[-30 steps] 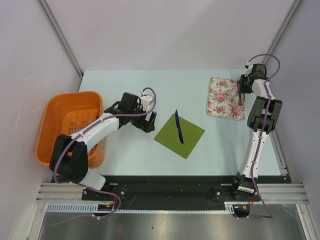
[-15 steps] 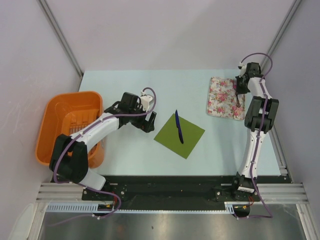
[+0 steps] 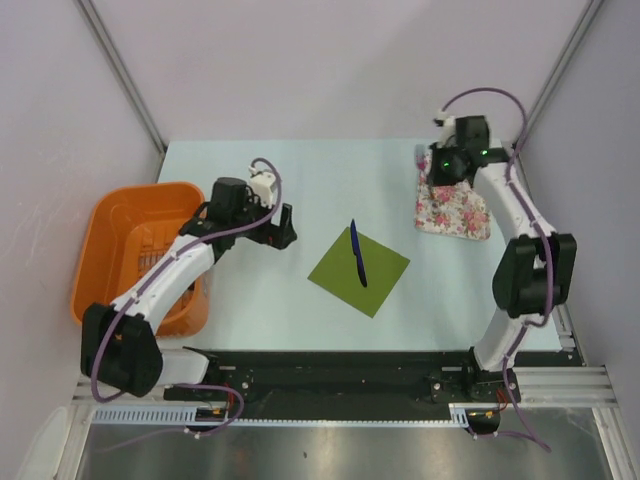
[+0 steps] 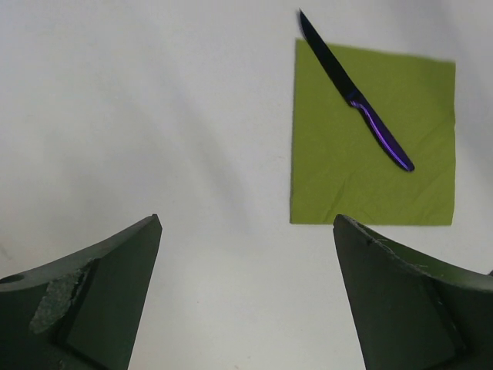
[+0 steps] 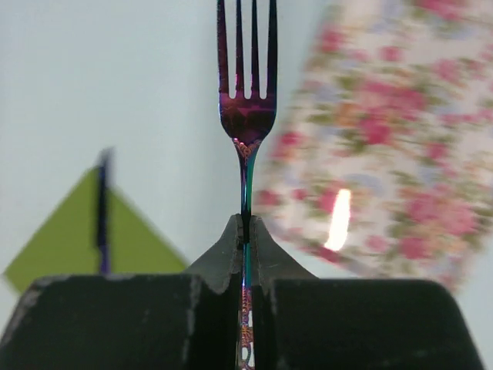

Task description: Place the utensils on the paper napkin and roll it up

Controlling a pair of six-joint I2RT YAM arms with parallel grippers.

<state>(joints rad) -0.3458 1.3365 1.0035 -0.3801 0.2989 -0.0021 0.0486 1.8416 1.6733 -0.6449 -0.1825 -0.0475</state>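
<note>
The olive-green paper napkin (image 3: pixel 360 271) lies flat mid-table, turned like a diamond. A dark blue-purple knife (image 3: pixel 357 253) lies on it, its blade tip past the far edge. Both show in the left wrist view: napkin (image 4: pixel 370 154), knife (image 4: pixel 358 100). My left gripper (image 3: pixel 284 228) is open and empty, left of the napkin, with bare table between its fingers (image 4: pixel 246 223). My right gripper (image 3: pixel 440 165) is over the far left corner of the floral pad. It is shut (image 5: pixel 246 220) on the handle of a purple fork (image 5: pixel 246 108), tines pointing away. The napkin (image 5: pixel 69 239) shows blurred below left.
The pink-and-white floral pad (image 3: pixel 455 205) lies at the far right of the table; it also shows in the right wrist view (image 5: pixel 385 154). An orange basket (image 3: pixel 110 225) stands at the left edge beside the left arm. Grey walls close in the back and sides.
My right gripper has swung left from the pad's right edge to its far left corner, with the fork in it. My left gripper has drawn back to the left, away from the napkin.
</note>
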